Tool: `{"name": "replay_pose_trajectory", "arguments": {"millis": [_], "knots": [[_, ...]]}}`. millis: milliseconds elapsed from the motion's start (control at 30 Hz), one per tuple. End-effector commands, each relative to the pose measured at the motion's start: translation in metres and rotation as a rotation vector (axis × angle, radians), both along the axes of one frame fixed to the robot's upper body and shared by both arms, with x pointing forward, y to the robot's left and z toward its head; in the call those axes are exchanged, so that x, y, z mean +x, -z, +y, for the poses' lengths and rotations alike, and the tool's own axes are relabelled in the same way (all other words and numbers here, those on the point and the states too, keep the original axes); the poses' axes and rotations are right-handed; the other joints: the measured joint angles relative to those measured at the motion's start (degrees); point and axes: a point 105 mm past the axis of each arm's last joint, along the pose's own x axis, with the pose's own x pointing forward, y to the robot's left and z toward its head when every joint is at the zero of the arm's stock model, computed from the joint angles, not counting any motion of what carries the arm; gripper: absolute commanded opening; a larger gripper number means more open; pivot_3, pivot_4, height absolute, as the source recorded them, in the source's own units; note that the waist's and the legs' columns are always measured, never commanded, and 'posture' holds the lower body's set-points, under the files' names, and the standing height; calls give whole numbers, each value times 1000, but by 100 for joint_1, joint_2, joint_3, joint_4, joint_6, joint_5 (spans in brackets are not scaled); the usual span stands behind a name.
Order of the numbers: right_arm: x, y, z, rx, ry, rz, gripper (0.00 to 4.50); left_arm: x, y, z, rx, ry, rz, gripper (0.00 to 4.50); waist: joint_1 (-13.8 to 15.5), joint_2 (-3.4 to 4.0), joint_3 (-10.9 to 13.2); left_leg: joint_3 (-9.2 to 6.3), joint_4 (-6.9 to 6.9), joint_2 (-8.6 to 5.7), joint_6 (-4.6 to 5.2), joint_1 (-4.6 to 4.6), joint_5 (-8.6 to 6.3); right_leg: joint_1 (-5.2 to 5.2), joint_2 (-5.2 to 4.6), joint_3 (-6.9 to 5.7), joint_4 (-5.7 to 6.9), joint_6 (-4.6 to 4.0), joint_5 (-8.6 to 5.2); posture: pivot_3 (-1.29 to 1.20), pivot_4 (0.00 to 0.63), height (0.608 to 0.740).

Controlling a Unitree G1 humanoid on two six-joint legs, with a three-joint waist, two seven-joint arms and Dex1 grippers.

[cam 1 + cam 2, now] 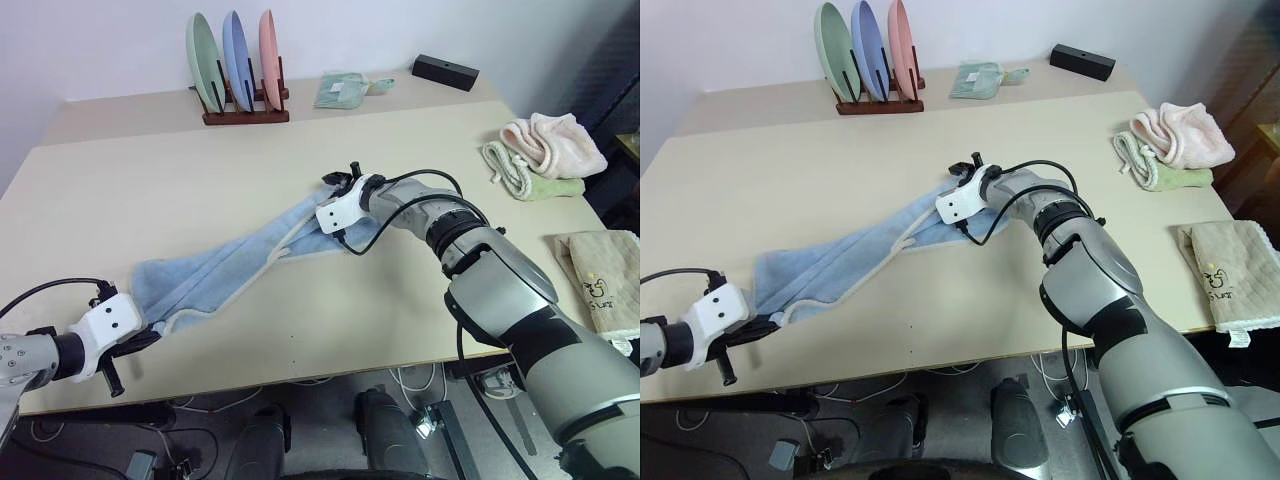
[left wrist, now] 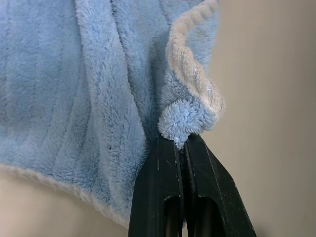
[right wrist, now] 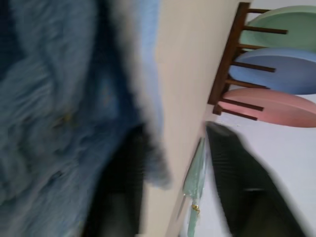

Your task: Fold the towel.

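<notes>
The fluffy light blue terry towel (image 1: pixel 230 265) is stretched diagonally across the beige table (image 1: pixel 200 170). A rolled corner is pinched tight by the left gripper (image 2: pixel 183 148). The right gripper (image 3: pixel 173 163) looks half-parted around the far end; grip unclear through blur.

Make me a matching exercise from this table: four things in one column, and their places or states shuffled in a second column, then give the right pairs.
Things
1. light blue towel
2. three plates
3. pink and cream towel bundle
4. black box

Places or states
A. standing on edge in a wooden rack
B. stretched across the middle of the table
C. at the table's far right corner, by the wall
D. heaped at the table's right edge

Pairs: 1-B, 2-A, 3-D, 4-C
</notes>
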Motion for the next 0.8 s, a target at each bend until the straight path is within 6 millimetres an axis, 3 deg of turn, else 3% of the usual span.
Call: {"name": "replay_pose_trajectory", "arguments": {"millis": [33, 267, 400, 567, 733, 800], "knots": [[2, -13, 2, 47, -3, -48, 42, -8, 12, -11, -37, 10, 50, 0, 2, 0, 0, 0, 0, 0, 0, 0, 0, 0, 0, 0, 0, 0, 0, 0, 150, 740], [7, -25, -22, 136, 46, -89, 42, 13, -6, -17, -96, -34, -71, 0, 78, 0, 1, -2, 4, -3, 0, -2, 0, 4, -2, 0, -1, 0, 0, 0, 150, 740], [11, -46, -58, 242, 110, -105, 42, 55, -49, -29, -233, -106, -313, 0, 186, -15, 7, -7, 17, -3, -1, -10, 0, 5, -1, -6, -2, 0, 1, 0, 150, 740], [4, -68, -101, 335, 148, -122, 42, 100, -90, -34, -279, -158, -535, 0, 168, -18, 6, -9, 31, -3, -2, -18, 1, 9, -2, -10, -8, 2, 3, 0, 150, 740], [2, -101, -137, 343, 224, -202, 42, 169, -142, -34, -300, -241, -736, 0, 156, -20, 8, -7, 38, -6, -2, -17, 1, 15, -2, -11, -8, 8, 6, 0, 150, 740], [3, -123, -148, 328, 262, -267, 42, 197, -174, -37, -290, -271, -849, 0, 146, -21, 10, -2, 43, -6, -3, -17, 1, 16, -3, -8, -16, 14, 11, 0, 150, 740]]}}
